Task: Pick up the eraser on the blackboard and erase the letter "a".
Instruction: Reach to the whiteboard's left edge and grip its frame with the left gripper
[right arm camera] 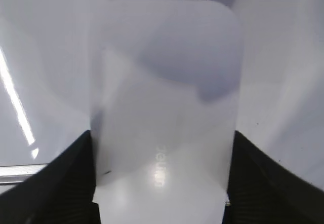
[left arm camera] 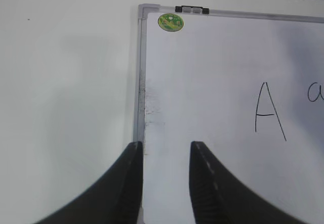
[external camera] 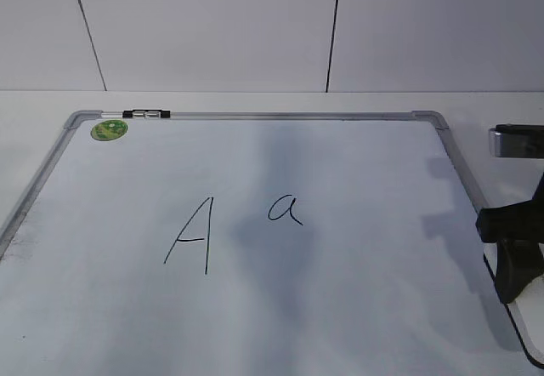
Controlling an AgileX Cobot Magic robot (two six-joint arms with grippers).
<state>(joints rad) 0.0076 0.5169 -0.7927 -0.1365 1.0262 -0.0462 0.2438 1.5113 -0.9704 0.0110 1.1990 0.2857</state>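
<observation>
Right wrist view: right gripper (right arm camera: 162,183) fingers (right arm camera: 55,183) sit against both sides of the eraser (right arm camera: 164,102), gripping it at the blackboard's (external camera: 357,308) right edge. Left gripper (left arm camera: 167,183) fingers spread, nothing between, hovering over the left frame. Letter "a" (external camera: 286,210) intact mid-board, right of capital "A" (external camera: 191,236). Green sticker (external camera: 109,129) in far-left corner.

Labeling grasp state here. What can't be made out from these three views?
- Eraser: right wrist view is blurred; its grey lettering is unreadable, and contact with the right gripper fingers flanking it is unclear.
- Exterior view: right gripper is cut off by the frame edge.
- Letter "a": cropped in left wrist view.
- Green sticker: print too small.
- Left gripper: open over the blackboard.
</observation>
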